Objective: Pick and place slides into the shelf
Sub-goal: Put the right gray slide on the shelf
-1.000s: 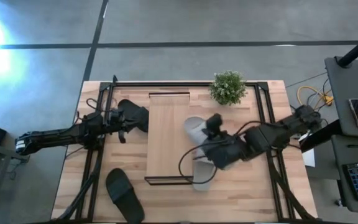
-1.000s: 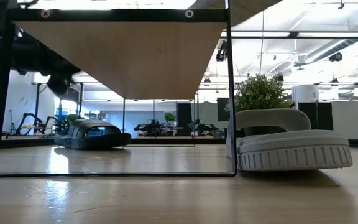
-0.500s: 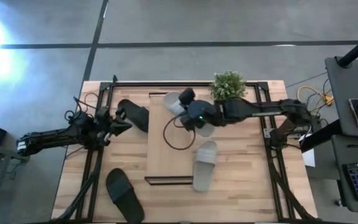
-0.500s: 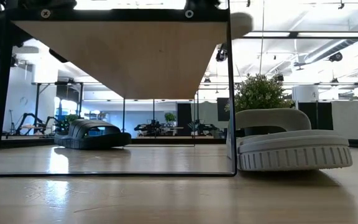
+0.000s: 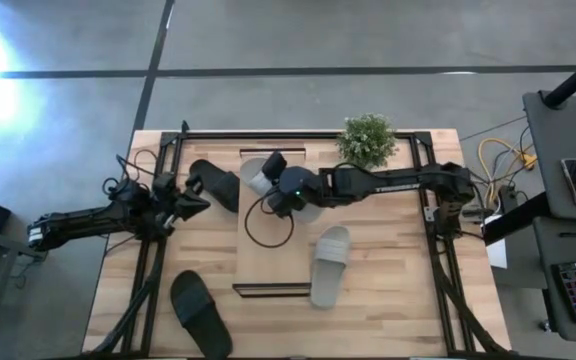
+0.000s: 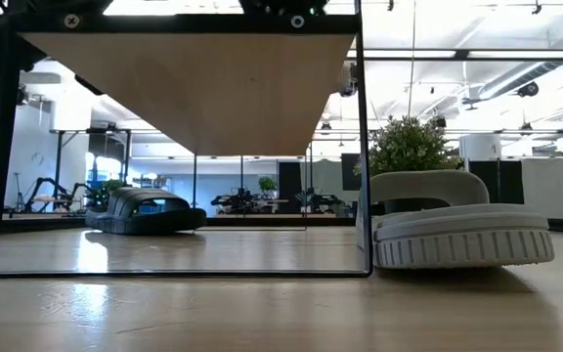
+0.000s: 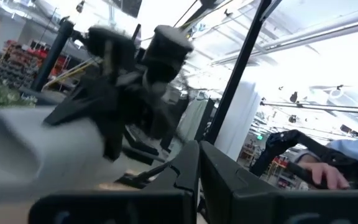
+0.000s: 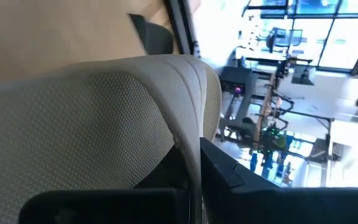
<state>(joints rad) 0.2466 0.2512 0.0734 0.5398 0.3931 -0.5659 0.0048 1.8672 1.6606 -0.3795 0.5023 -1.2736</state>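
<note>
The shelf (image 5: 268, 255), a light-wood plank on a thin dark frame, stands mid-table. My right gripper (image 5: 286, 188) reaches over its far end, shut on a light grey slide (image 5: 256, 172). The other grey slide (image 5: 330, 265) lies sole down on the table against the shelf's right side, also seen in the low view (image 6: 457, 235). One black slide (image 5: 215, 185) lies left of the shelf's far end, another (image 5: 200, 312) near the table's front left. My left gripper (image 5: 196, 198) is shut with nothing in it, just left of the far black slide. My right gripper holds the grey slide by its wide strap (image 8: 166, 134), pinched between the two fingers, one of which (image 8: 169, 171) lies under the strap. It comes slanting down from the table's right. The slide is over the shelf's far end; whether it touches the plank I cannot tell.
A small potted plant (image 5: 367, 139) stands at the far edge, right of the shelf. A black cable loop (image 5: 268, 225) hangs from my right arm over the plank. Dark frame rails (image 5: 158, 250) run along the table's left and right sides.
My right gripper has carried the grey slide from beside the shelf's right side toward the far edge, then left over the shelf's far end, rolling its wrist. My left gripper has drawn back a little from the black slide and tipped upward. The other slides stayed put.
</note>
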